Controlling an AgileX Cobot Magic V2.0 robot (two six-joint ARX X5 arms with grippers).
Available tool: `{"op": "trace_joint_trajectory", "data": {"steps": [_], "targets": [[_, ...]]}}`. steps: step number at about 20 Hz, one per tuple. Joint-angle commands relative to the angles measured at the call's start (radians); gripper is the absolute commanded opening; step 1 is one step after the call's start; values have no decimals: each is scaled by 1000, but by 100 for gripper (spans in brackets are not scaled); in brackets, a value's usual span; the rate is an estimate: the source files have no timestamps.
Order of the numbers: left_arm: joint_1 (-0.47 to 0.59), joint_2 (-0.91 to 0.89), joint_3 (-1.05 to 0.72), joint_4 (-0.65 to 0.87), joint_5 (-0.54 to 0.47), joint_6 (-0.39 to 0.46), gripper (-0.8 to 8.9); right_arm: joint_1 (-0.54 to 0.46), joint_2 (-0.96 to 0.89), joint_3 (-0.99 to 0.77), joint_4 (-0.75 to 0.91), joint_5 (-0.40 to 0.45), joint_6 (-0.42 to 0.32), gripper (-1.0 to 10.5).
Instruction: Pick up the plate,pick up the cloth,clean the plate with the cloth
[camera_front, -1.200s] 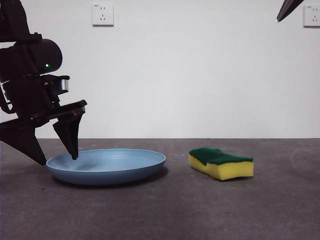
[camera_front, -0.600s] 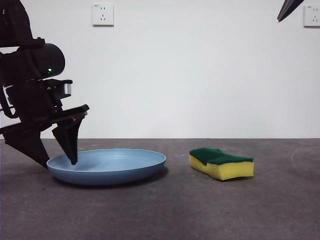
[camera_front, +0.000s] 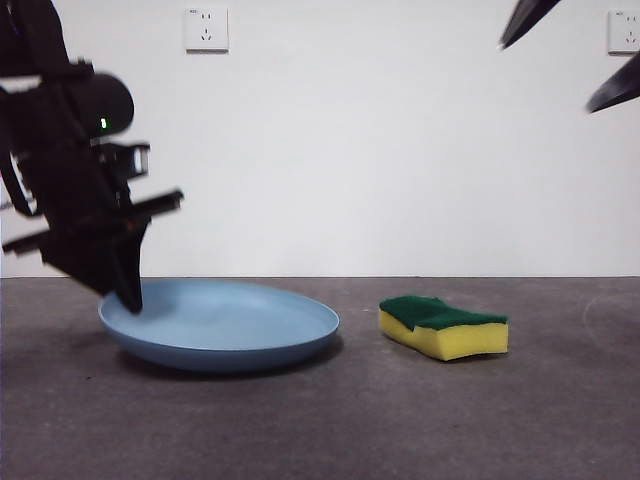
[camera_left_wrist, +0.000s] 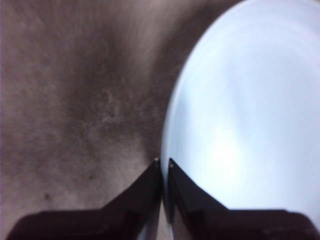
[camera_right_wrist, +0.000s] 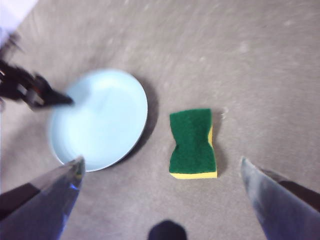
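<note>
Left claw (camera_front: 128, 296) pinched tight on plate (camera_front: 225, 330) rim, tipping that side up off table (camera_front: 330, 420) toward lift. Plate sits on table's left part. Sponge (camera_front: 443, 326) flat just beside plate, untouched. Right claw (camera_right_wrist: 160, 170) spread wide above sponge, likely lining up grab.

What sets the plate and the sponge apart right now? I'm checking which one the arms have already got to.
The plate is round, light blue and wide; the sponge is a small wavy-sided block, yellow under a green layer. The left gripper is shut on the plate's rim, while the sponge is untouched, with the right gripper open well above it. The plate sits tipped, its gripped side raised; the sponge lies flat. Both are on the grey table.
</note>
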Motion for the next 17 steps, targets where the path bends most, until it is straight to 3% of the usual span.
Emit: {"op": "trace_joint_trajectory", "data": {"steps": [1,4,11,17], "targets": [[-4,-84,-10,-23,-10,26,-8,62,73,33,1,90,-46,531],[-4,-205,-9,-60,-13,51,-8,132,200,97,-3,173,-97,491],[-4,-405,-10,-144,-13,59,-8,191,494,222,8,255,-178,463],[-4,-419,-10,-191,-13,77,-8,191,675,226,77,265,-185,405]]}}
